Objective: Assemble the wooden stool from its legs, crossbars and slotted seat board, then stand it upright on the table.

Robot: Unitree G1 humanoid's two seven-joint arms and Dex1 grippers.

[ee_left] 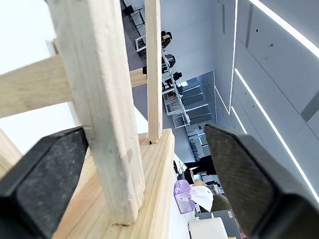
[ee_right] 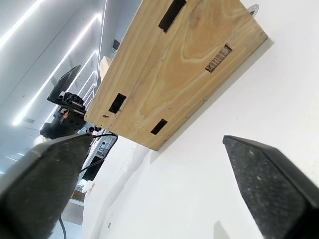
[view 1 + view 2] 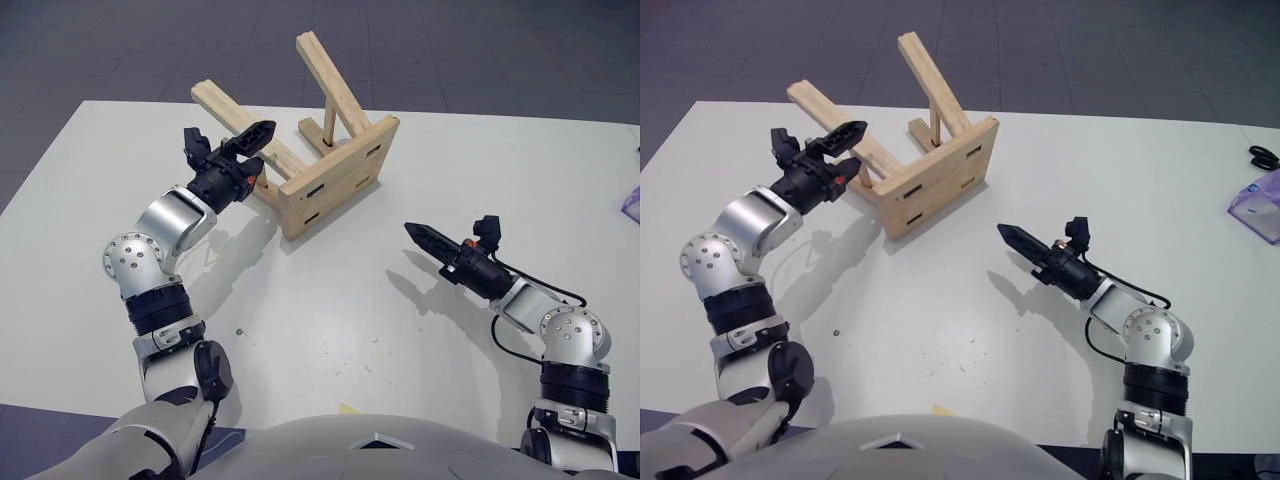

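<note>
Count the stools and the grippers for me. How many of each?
Stools: 1, the stool lying on its side
Grippers: 2, the left gripper and the right gripper
Total: 3

Silver rounded shells on left arm (image 3: 172, 222) and right arm (image 3: 572, 335), screw rings at joints, black ribbed cuffs. Black tapered left gripper (image 3: 262, 146), right gripper (image 3: 412, 231), orange dabs. Black cable (image 3: 560, 287) looping by the right wrist.
</note>
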